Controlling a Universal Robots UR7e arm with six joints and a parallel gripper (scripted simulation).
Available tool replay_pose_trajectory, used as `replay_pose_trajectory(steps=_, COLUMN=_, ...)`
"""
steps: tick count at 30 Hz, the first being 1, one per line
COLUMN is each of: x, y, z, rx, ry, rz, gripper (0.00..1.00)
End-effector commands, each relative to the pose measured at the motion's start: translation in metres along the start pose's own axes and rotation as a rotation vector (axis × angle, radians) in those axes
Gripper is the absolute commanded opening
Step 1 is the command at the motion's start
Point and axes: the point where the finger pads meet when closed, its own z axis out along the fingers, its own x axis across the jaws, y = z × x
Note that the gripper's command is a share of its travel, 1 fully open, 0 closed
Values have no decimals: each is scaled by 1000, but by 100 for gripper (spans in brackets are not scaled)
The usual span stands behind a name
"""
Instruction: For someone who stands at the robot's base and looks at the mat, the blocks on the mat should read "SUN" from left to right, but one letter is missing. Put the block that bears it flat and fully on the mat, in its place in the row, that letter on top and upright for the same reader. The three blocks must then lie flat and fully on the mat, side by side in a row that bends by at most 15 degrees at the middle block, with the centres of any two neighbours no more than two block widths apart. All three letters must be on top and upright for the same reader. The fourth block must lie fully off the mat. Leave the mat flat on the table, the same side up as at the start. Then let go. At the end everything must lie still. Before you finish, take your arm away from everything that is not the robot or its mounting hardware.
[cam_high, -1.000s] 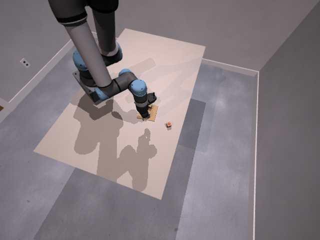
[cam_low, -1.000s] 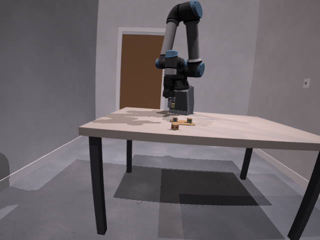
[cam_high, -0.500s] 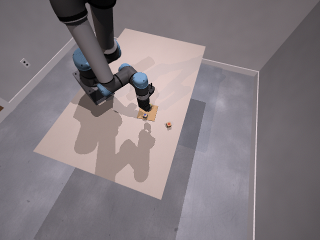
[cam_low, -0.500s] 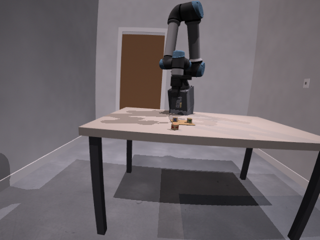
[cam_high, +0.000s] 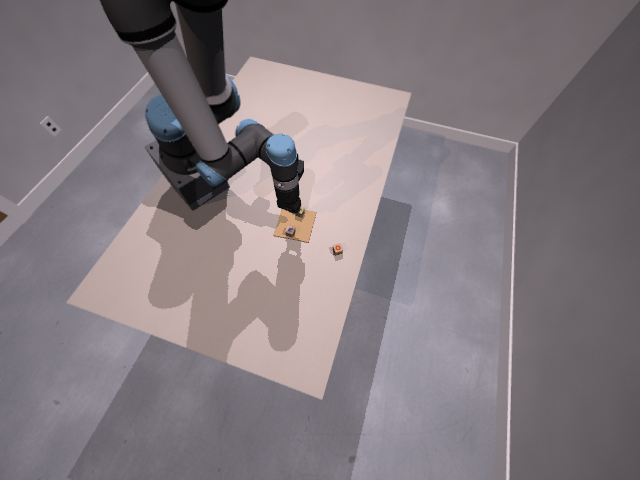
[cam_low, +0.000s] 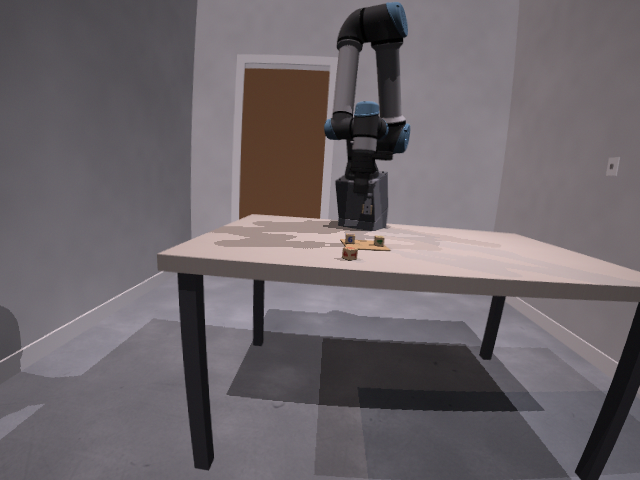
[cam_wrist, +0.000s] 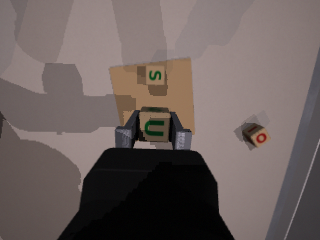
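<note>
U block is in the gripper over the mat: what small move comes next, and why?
Probably a straight descent, gripper kept shut. In the wrist view the U block hangs over the mat, with the S block beyond it. The N block seems hidden beneath, so check the gap between S and N first. The O block lies off the mat.

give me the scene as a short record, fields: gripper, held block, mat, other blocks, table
gripper: shut on the U block, above the mat
held block: green U on top, between the fingers
mat: tan, flat on the table
other blocks: S block on the mat; blue-lettered block on the mat; O block off the mat, tilted
table: pale top
</note>
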Motion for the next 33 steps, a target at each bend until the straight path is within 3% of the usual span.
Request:
replay_pose_trajectory(steps=1, x=-1, y=-2, z=-1, rx=-1, ry=2, rz=-24, gripper=57)
replay_pose_trajectory(steps=21, x=-1, y=-2, z=2, rx=-1, ry=2, rz=-24, gripper=57)
replay_pose_trajectory(steps=33, x=-1, y=-2, z=23, rx=-1, ry=2, rz=-24, gripper=57)
